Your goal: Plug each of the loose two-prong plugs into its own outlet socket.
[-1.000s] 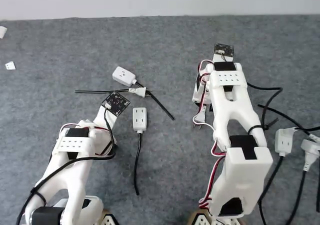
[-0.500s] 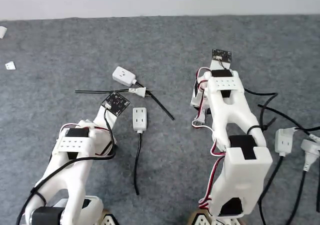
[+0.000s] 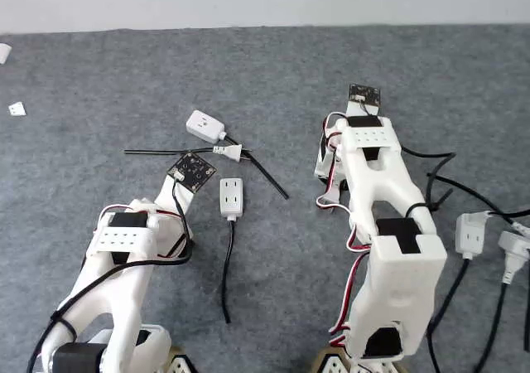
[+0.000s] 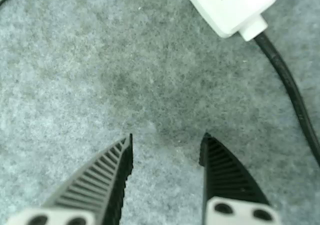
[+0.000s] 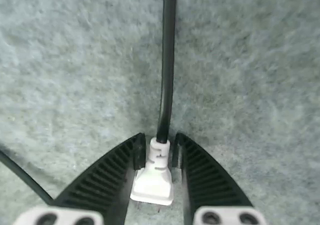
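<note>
My right gripper (image 5: 158,136) is part open around a white two-prong plug (image 5: 154,179). The plug's black cable (image 5: 167,60) runs straight away over the grey carpet. In the high view the right arm (image 3: 373,153) covers part of this plug. My left gripper (image 4: 167,137) stands open just above the carpet with nothing between its fingers. The end of a white outlet socket (image 4: 230,5) lies a little beyond it. That socket (image 3: 231,197) lies right of the left arm (image 3: 124,249). Farther back are a second socket (image 3: 204,125) and a loose plug (image 3: 229,152) beside it.
The loose plug's black cable lies to its left. At the right edge sit another white socket (image 3: 471,232) and a plug (image 3: 513,255) among black cables (image 3: 439,174). Two small white bits (image 3: 16,108) lie at the far left.
The right arm has come down slightly around the plug. The left arm has kept still.
</note>
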